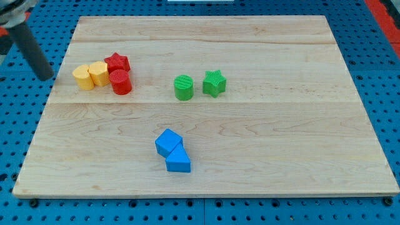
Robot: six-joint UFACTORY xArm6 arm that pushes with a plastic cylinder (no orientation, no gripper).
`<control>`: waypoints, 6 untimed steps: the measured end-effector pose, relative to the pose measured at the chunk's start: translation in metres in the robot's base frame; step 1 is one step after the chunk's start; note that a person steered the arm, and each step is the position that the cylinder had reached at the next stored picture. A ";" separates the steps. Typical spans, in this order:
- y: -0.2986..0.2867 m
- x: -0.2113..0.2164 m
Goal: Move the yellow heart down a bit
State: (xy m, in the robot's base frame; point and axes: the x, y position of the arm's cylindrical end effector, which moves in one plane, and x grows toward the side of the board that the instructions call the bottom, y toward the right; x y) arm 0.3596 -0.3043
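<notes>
The yellow heart [99,73] sits near the view's upper left of the wooden board [262,144]. It touches a yellow hexagon-like block [83,77] on its right, with a red cylinder [120,82] beyond that. A red star [117,62] lies just above the red cylinder. My tip [47,77] is at the board's left edge, left of the yellow blocks and apart from them. The dark rod rises from it toward the view's top left corner.
A green cylinder [184,87] and a green star [214,83] lie near the board's middle. A blue cube [168,142] and a blue triangular block [179,160] touch each other lower down. Blue pegboard [19,125] surrounds the board.
</notes>
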 end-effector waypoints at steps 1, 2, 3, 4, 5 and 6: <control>0.008 -0.020; 0.050 -0.010; 0.067 0.034; 0.079 0.088; 0.105 0.111; 0.116 0.113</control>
